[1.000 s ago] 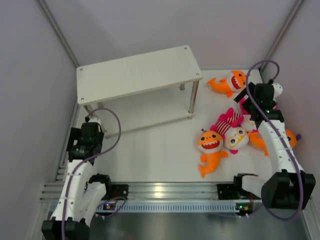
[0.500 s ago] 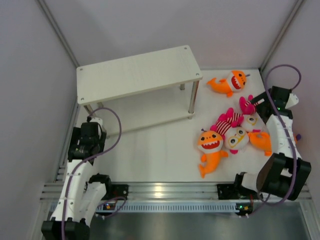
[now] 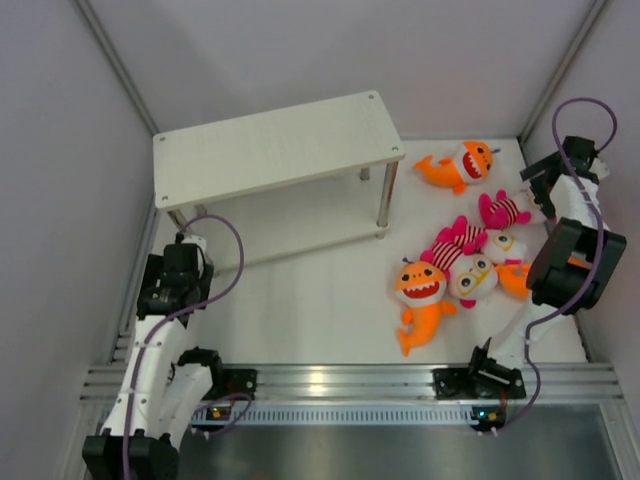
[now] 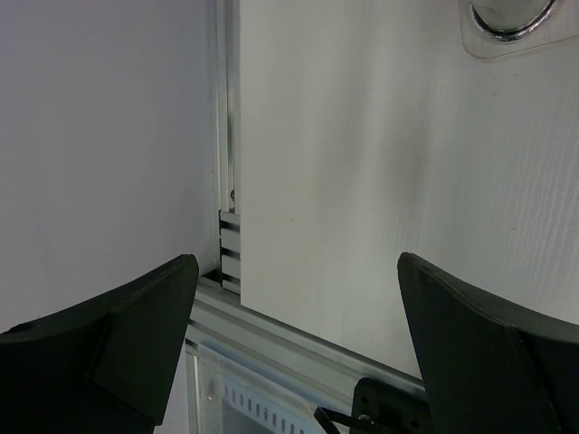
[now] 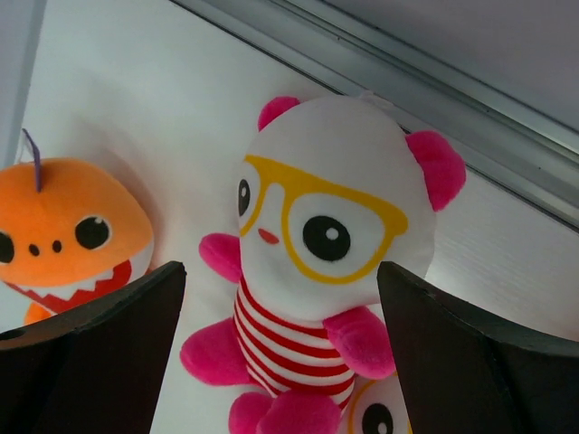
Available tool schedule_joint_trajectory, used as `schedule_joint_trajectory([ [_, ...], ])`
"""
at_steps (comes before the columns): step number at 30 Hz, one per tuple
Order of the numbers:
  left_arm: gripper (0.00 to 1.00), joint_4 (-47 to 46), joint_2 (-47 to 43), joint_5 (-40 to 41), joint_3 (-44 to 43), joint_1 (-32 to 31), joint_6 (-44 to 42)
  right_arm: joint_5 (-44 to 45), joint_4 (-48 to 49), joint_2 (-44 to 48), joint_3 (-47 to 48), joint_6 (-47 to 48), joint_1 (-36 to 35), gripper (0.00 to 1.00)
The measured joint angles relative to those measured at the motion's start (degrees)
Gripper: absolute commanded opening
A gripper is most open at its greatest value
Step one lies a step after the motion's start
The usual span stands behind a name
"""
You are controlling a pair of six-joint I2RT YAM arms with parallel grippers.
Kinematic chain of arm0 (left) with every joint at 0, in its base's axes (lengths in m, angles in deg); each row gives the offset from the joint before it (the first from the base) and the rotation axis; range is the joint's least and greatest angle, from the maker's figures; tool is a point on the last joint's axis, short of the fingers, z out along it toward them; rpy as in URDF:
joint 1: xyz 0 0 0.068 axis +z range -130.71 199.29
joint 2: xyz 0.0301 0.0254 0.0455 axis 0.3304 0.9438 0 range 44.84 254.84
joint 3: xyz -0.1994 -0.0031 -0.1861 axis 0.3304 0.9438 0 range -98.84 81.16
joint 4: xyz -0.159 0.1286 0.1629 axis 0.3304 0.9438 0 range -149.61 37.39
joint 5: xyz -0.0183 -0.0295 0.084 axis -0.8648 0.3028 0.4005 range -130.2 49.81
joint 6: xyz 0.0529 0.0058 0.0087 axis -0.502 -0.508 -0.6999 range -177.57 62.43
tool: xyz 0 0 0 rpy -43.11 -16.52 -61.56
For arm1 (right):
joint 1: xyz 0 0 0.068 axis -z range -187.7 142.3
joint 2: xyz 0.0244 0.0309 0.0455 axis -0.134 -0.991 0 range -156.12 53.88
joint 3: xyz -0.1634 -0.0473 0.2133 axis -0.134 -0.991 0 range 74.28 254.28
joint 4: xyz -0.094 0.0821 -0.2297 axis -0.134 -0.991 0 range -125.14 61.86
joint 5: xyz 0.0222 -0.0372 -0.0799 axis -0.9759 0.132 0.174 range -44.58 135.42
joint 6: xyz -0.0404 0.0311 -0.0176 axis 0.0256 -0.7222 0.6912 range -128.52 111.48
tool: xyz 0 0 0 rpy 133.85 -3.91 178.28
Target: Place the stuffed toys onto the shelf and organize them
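This is a robotics lab cell. A white tabletop [image 3: 300, 300] is boxed in on its left, far and right edges by plain pale panels [image 3: 60, 180] set in slim metal corner posts [image 3: 112, 60]. A slotted aluminium rail [image 3: 330, 382] runs along the tabletop's near edge. The white-and-black left arm [image 3: 160, 345] and right arm [image 3: 575, 255] are bolted to it, trailing purple cables [image 3: 239, 262]. Small lit lamps [image 3: 484, 412] glow just below the rail.
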Motion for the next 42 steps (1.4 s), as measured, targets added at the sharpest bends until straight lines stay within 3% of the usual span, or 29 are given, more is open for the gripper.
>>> schedule_joint_trajectory([
  [5,0.98,0.0,0.5,0.5,0.0,0.6,0.0,0.0,-0.9,-3.6,2.0,0.6,0.0,0.85],
  [13,0.98,0.0,1.6,0.8,0.0,1.5,0.0,-0.7,-0.7,-8.7,3.5,2.0,0.0,0.64],
  [17,0.98,0.0,1.6,0.8,0.0,1.5,0.0,-1.3,-0.7,-10.1,3.6,2.6,0.0,0.46],
  [18,0.98,0.0,1.6,0.8,0.0,1.5,0.0,-1.3,-0.6,-10.1,3.6,3.0,0.0,0.32],
  [20,0.98,0.0,1.6,0.8,0.0,1.5,0.0,-1.4,-0.1,-10.1,3.6,3.8,0.0,0.17],
  [21,0.98,0.0,1.6,0.8,0.0,1.5,0.0,-1.6,0.1,-10.2,3.6,4.5,0.0,0.04],
  [22,0.98,0.0,1.6,0.8,0.0,1.5,0.0,-1.7,0.2,-10.2,3.6,4.9,0.0,0.00],
  [31,0.98,0.0,1.6,0.8,0.0,1.5,0.0,-4.6,7.4,-5.9,-1.4,11.0,-0.7,0.00],
  [36,0.98,0.0,1.6,0.7,0.2,1.5,-0.1,0.0,12.0,5.0,-3.0,18.5,-4.2,0.00],
  [42,0.98,0.0,1.5,-0.2,1.6,1.5,-0.5,6.5,24.7,23.2,-3.0,29.5,-13.4,0.00],
])
